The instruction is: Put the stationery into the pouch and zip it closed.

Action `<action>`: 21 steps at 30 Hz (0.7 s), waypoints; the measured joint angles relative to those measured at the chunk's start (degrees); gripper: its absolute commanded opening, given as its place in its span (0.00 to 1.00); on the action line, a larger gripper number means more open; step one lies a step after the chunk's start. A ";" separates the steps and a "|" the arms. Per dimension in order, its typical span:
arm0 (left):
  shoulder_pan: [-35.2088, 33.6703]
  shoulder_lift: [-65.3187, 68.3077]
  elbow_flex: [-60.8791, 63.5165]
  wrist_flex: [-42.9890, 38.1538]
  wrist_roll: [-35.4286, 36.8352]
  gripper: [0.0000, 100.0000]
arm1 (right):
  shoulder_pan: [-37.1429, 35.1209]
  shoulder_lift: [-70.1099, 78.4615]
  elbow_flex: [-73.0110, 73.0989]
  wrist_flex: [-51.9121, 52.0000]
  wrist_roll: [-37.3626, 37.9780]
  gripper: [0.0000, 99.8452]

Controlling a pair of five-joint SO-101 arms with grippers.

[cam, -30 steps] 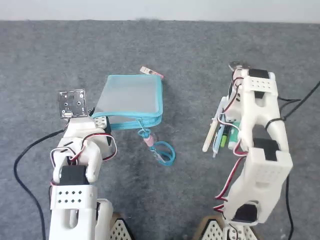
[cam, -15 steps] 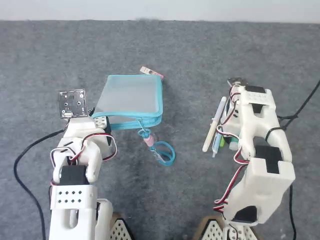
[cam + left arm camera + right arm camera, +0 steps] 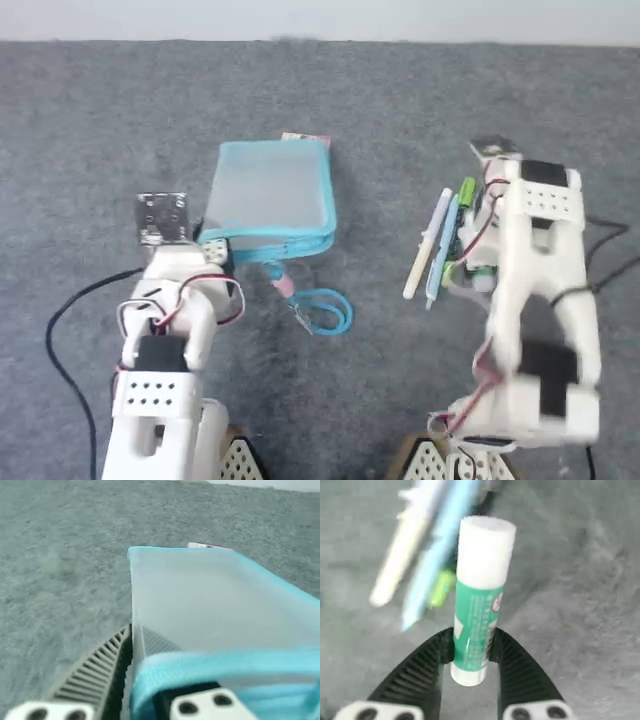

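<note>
1. Found the pouch (image 3: 270,190) lying flat on the grey worktop (image 3: 100,100), at about 11 o'clock from the middle of the high view, with a pink tag (image 3: 305,137) peeking out past its 12 o'clock edge
2. Found the left end effector (image 3: 213,243) clamped on the pouch's 7 o'clock corner, its ribbed jaw against the teal edge in the left wrist view; judged this an anchoring hold, meant to stop the pouch sliding and keep its mouth reachable for filling
3. Noted the teal wrist loop (image 3: 325,310) trailing loose on the worktop at 5 o'clock from the pouch, off the zip end; judged the zip not yet closed, though could not tell how wide the mouth stood
4. Found the right end effector (image 3: 472,635) gripping the glue stick (image 3: 482,580) around its green lower body, white end pointing away from the wrist; judged the low grasp a way to lead with the free end into the pouch
5. Noted the white pen (image 3: 427,245), blue pen (image 3: 443,250) and green marker (image 3: 466,190) lying side by side at 3 o'clock from the middle, just beside the right arm and well apart from the pouch
6. Judged the task early: one piece in hand, three on the worktop, zipping left for last
</note>
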 measured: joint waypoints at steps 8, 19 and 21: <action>5.10 0.00 0.35 -0.97 0.00 0.01 | -27.60 -21.45 0.00 10.64 0.62 0.01; 6.42 0.00 0.35 -1.41 0.00 0.01 | -42.02 -15.56 -3.43 12.22 0.62 0.01; 6.42 0.00 0.35 -2.46 0.00 0.01 | -42.55 -15.56 -3.52 12.31 0.62 0.01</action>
